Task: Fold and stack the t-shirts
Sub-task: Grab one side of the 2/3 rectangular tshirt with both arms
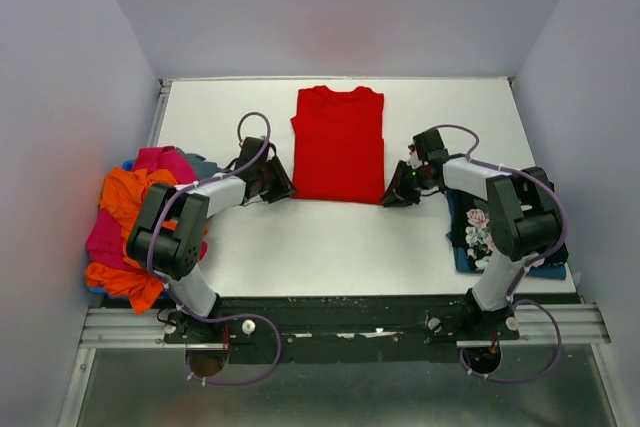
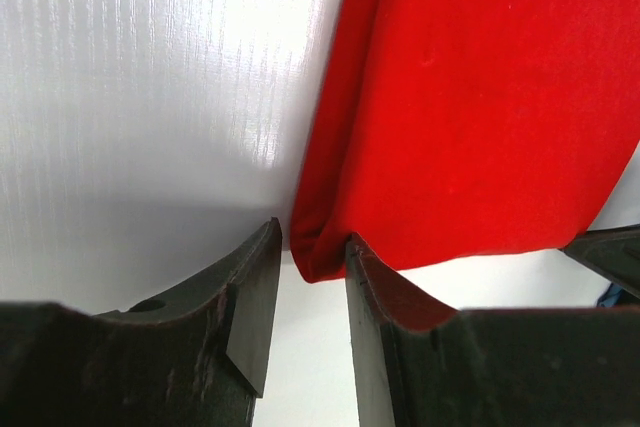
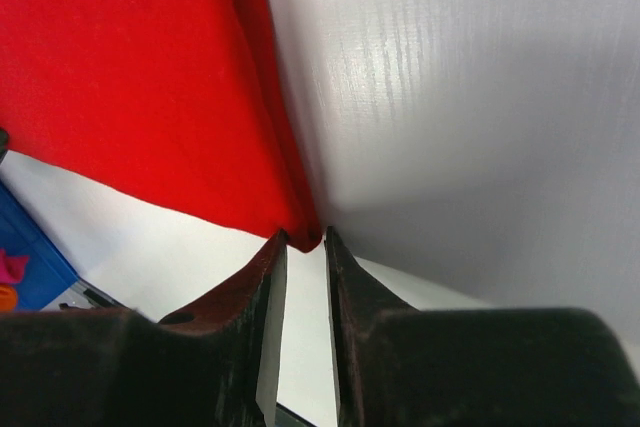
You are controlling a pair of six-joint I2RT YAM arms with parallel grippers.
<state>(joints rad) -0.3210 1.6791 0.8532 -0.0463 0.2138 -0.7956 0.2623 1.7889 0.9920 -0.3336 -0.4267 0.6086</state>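
The red t-shirt (image 1: pixel 338 145) lies flat mid-way across the table (image 1: pixel 300 242), long axis pointing away from us, and our left gripper (image 1: pixel 282 188) and right gripper (image 1: pixel 394 196), both parted and gripping nothing, each meet a near corner.

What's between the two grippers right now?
The red t-shirt: its near edge spans the stretch, with the left gripper at one bottom corner and the right gripper at the other. The top view shows it.

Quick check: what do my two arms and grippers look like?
The left arm and right arm have black joint housings, pale grey links and thin lavender cables. The left gripper and right gripper have black, scuffed, tapering fingers. No markings visible.
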